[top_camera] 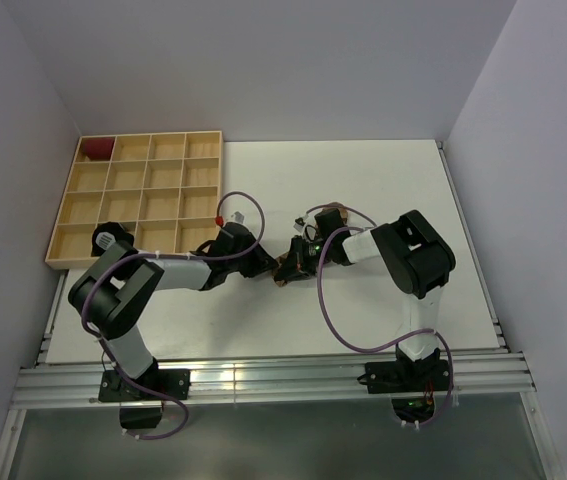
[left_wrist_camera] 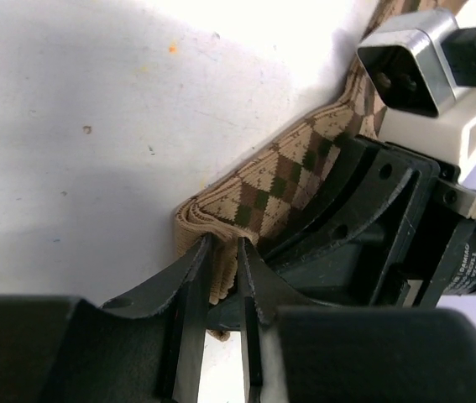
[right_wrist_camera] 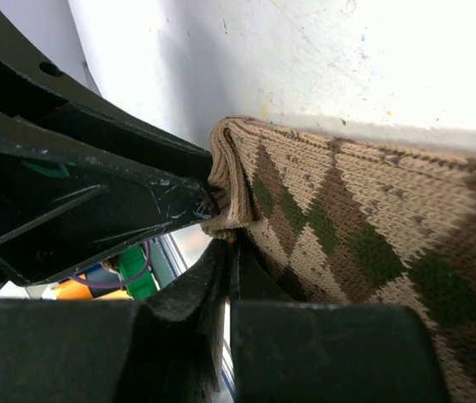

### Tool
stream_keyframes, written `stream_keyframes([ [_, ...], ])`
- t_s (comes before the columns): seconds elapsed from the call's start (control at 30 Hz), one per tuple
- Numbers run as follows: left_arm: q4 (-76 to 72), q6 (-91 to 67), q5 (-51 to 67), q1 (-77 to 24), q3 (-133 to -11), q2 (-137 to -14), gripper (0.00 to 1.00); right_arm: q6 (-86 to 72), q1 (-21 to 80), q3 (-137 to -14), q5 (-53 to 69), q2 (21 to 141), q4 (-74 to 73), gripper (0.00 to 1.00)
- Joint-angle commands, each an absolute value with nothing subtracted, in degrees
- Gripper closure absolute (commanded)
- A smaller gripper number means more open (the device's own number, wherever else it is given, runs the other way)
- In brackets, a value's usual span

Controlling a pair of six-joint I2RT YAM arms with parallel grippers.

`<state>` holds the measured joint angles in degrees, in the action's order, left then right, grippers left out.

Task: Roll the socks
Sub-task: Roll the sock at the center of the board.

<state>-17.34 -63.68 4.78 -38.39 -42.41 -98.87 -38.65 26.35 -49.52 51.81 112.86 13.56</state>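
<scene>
A tan sock with brown and green argyle diamonds (left_wrist_camera: 279,180) lies folded on the white table, between my two grippers at the table's middle (top_camera: 285,270). My left gripper (left_wrist_camera: 223,248) is shut on the sock's folded, layered edge, with fabric showing between its fingers. From the opposite side, my right gripper (right_wrist_camera: 227,248) is shut tight, its tips pinching a thin bit of the same edge (right_wrist_camera: 236,197). In the top view the left gripper (top_camera: 263,262) and the right gripper (top_camera: 301,258) almost touch. The right gripper's dark fingers (left_wrist_camera: 363,210) lie over the sock.
A wooden tray of square compartments (top_camera: 143,195) stands at the back left, with a small dark red bundle (top_camera: 96,148) in its far left corner. Walls close in the table on three sides. A metal rail (top_camera: 263,380) runs along the near edge.
</scene>
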Motion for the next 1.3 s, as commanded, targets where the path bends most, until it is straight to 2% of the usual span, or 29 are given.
stream_keyframes([
  [0.0,-12.0,-66.4,0.8,-38.5,-43.2,-100.9,0.75,-36.3,26.4,-50.0,48.1,113.5,9.0,0.95],
  [0.3,-6.4,-68.9,-2.3,-38.5,-44.6,-101.7,0.76,-34.3,26.5,-46.8,45.9,107.5,7.5,0.70],
  [0.43,-4.5,-69.3,-3.6,-38.5,-45.4,-101.5,0.76,-34.2,26.5,-44.7,44.7,103.0,7.6,0.65],
  [0.67,-2.6,-70.0,-3.6,-38.5,-46.8,-101.9,0.76,-28.9,26.8,-41.6,36.7,92.0,6.4,0.65],
  [0.9,-1.1,-70.8,-2.9,-38.6,-48.2,-102.8,0.76,-19.2,33.9,-39.1,16.4,79.9,8.0,0.49],
  [1.07,-0.4,-71.5,-2.0,-38.6,-48.5,-103.5,0.76,-14.1,40.2,-38.5,5.7,79.3,10.8,0.47],
  [1.27,-0.2,-72.4,-1.6,-38.7,-48.3,-103.6,0.77,-11.0,46.0,-39.4,-1.6,83.0,11.4,0.44],
])
